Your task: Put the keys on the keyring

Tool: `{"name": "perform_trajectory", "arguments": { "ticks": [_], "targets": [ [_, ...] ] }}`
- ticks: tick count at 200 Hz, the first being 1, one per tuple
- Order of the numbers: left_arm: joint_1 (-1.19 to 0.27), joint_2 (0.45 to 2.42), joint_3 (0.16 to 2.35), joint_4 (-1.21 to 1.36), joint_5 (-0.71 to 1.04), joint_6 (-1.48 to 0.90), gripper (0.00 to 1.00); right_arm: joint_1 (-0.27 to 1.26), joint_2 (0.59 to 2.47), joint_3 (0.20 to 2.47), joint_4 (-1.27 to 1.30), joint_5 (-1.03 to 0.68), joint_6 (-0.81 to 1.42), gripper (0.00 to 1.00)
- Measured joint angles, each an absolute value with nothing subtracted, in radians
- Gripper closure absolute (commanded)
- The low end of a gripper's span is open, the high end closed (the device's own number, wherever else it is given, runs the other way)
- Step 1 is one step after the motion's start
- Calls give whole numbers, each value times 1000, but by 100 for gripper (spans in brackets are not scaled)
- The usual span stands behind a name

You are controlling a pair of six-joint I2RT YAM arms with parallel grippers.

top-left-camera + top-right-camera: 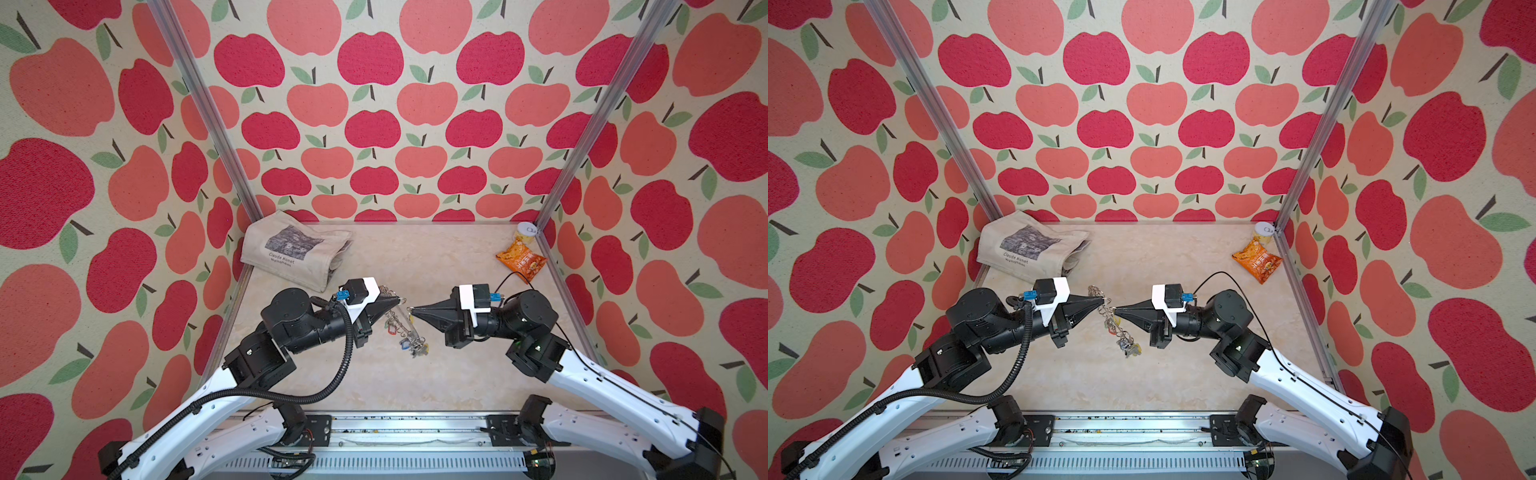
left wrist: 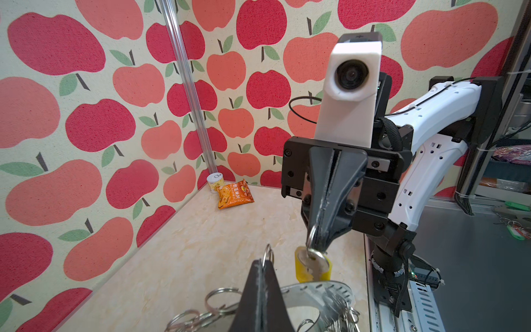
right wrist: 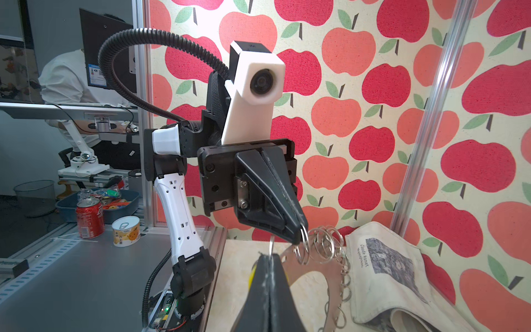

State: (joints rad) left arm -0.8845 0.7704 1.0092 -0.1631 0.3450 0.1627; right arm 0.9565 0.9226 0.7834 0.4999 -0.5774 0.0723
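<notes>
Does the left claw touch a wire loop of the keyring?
Touching. In the right wrist view the left claw pinches a wire loop at the rim of the keyring.

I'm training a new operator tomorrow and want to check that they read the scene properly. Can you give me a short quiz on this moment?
1. True or false: the key hanging from the right gripper carries a green tag.
2. Which gripper holds the keyring? A) the left gripper B) the right gripper C) neither
3. Fill in: the snack packet near the table's far right corner is mostly ____ in colour.

Key: 1 false, the tag is yellow. 2 A. 3 orange.
</notes>
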Motion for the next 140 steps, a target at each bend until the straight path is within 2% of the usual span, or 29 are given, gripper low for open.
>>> {"name": "perform_trajectory", "arguments": {
  "ticks": [140],
  "targets": [
    [-889,772,1002,-152,328,147,100,1015,884,783,372,-407,-132,100]
  ]
}}
